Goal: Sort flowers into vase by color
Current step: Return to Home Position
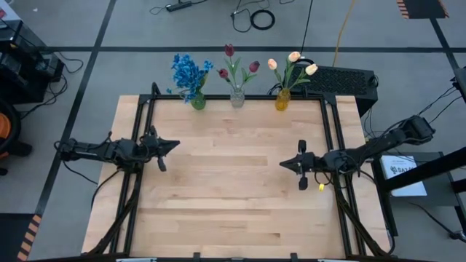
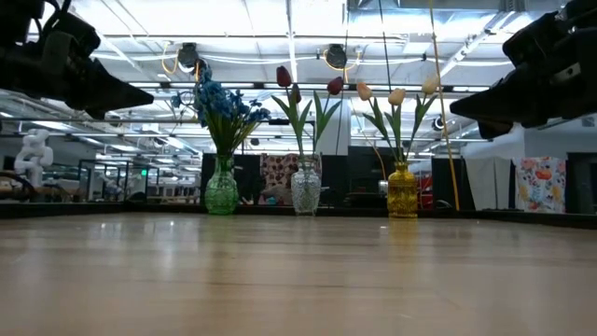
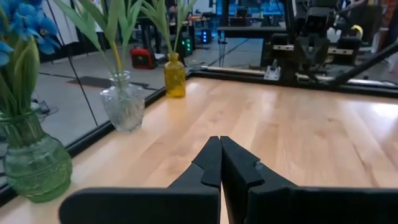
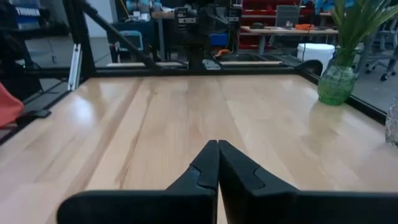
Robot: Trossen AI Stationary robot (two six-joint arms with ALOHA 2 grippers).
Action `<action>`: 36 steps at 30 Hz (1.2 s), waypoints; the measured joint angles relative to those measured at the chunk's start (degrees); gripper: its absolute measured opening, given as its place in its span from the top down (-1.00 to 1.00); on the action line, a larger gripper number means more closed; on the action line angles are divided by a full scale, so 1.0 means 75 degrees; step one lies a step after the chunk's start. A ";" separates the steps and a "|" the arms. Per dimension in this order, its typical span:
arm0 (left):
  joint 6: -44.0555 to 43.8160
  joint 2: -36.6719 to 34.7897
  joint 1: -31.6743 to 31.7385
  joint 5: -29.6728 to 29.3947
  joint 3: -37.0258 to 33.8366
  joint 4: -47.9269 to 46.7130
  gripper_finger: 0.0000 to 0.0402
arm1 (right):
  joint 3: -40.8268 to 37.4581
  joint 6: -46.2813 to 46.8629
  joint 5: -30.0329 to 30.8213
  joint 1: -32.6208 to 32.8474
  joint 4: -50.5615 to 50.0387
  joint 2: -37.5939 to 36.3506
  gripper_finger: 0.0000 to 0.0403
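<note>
The flowers (image 1: 188, 73), probably light and best pinched on their stiff stems, stand sorted by colour in three vases (image 1: 237, 97) at the worktop's (image 1: 233, 204) far edge, well apart from the left arm (image 1: 116, 151) and right arm (image 1: 349, 156), jaws pressed together, empty.

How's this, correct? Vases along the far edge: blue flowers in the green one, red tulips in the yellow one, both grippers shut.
Wrong on the red tulips: they stand in the clear vase, as the high view shows. The rest holds: blue flowers in the green vase, left gripper and right gripper shut.
</note>
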 joint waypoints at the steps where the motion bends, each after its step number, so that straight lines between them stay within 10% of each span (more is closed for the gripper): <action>1: -0.0004 -0.0005 -0.0014 -0.0054 0.0003 -0.0026 1.00 | 0.0000 0.0002 0.0013 0.0000 -0.0060 -0.0093 1.00; 20: 0.0550 0.0000 -0.0188 0.0933 -0.0317 0.1122 1.00 | 0.0000 -0.0103 -0.0560 -0.0007 -0.1996 -0.2849 1.00; 36: 0.0695 0.0003 -0.0188 0.1852 -0.0334 0.1085 1.00 | 0.0003 -0.0085 -0.0601 -0.0015 -0.2316 -0.2970 1.00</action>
